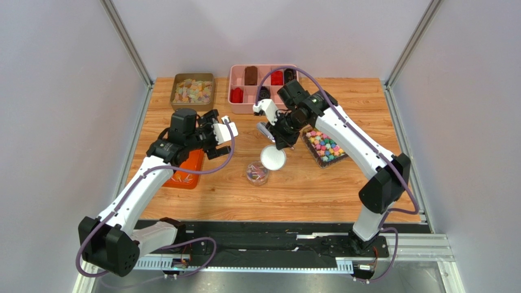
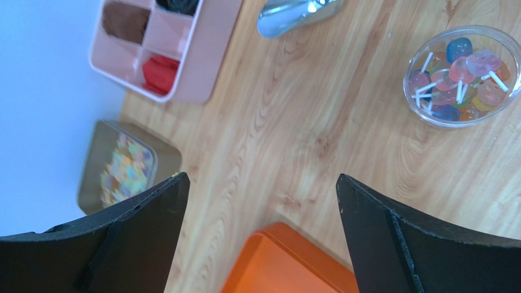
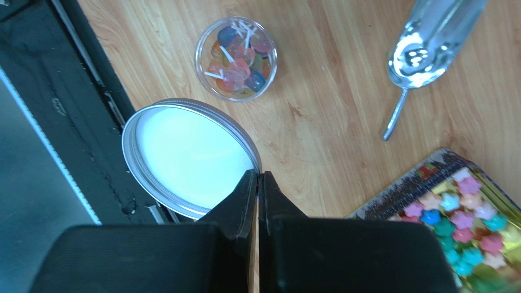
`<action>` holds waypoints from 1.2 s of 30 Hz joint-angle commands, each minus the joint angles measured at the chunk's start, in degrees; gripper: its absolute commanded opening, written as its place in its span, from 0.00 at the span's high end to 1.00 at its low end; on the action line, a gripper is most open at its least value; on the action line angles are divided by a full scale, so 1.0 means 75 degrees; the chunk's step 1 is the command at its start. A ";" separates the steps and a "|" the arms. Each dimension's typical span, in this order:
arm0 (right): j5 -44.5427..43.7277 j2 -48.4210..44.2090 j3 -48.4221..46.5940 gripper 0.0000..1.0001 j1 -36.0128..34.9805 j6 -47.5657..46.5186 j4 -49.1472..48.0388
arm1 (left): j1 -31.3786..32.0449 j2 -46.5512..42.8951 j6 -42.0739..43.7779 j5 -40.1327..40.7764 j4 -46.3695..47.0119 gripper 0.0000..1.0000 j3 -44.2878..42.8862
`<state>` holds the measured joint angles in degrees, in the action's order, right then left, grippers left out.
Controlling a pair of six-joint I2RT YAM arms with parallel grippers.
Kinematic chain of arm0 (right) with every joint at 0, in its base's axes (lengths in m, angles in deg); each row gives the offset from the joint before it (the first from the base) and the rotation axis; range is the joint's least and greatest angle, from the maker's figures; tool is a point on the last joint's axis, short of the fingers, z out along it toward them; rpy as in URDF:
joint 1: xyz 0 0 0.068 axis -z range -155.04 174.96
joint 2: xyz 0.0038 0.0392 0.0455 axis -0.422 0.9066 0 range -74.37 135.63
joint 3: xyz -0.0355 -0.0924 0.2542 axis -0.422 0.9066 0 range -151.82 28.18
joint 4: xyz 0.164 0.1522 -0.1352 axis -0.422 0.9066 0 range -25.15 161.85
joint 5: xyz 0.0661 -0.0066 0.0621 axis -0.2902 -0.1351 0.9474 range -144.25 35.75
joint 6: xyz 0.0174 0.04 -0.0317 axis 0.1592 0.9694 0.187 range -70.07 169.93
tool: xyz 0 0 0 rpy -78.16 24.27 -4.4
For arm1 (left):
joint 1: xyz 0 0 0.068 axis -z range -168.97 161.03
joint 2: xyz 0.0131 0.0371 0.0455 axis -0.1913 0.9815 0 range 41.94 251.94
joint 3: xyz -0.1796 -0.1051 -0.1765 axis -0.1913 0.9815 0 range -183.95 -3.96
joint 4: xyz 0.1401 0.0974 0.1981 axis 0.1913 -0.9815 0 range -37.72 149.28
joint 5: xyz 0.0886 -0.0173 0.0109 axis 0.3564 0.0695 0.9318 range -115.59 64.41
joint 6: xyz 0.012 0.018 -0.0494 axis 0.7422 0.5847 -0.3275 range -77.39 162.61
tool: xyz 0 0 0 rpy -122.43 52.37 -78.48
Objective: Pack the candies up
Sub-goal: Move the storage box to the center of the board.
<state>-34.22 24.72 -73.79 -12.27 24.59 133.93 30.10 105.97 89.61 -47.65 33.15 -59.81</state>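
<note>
- Closest in, the right claw (image 3: pixel 257 183) has its fingers pressed together on the rim of the round metal lid (image 3: pixel 183 155). The lid's white inner face is turned to the wrist camera, and it looks lifted clear of the table (image 3: pixel 330 91).
- Uncapping the jar (image 3: pixel 236 58) seems to be the step in hand. Keep the lid level, move it clear of the jar before lowering, and let go only once the rim sits flat all round. A pinch at one edge lets the lid tip easily.
- Inside that clear, open jar lie the candies (image 3: pixel 238 54), near the middle of the table. In the top view the jar stands just beside the lid, toward the near and left edges.
- Toward the left edge the left claw (image 2: pixel 262 179) hangs empty with its fingers wide apart over the orange tray (image 2: pixel 287 262), well apart from the jar.
</note>
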 commanded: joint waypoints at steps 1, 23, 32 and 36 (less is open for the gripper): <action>0.1312 0.0790 -0.0769 1.00 0.0288 -0.0090 0.0738 | 0.0129 -0.0135 0.0881 -0.0606 0.0951 0.01 0.0064; 0.3153 0.3593 -0.4064 1.00 0.0945 -0.0254 0.2473 | 0.1629 0.0216 0.3893 -0.0832 0.1632 0.01 0.0955; 0.3540 0.3733 -0.3981 1.00 0.0945 -0.0570 0.2754 | 0.1945 0.0380 0.3986 -0.0621 0.1808 0.05 0.1049; 0.3727 0.3885 -0.4075 1.00 0.0933 -0.0652 0.2883 | 0.2098 0.0498 0.4198 -0.0398 0.1738 0.11 0.1072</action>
<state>-9.72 52.33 -102.12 -5.01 21.82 142.19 44.79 108.82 118.02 -51.39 45.10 -52.27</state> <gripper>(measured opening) 0.009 0.910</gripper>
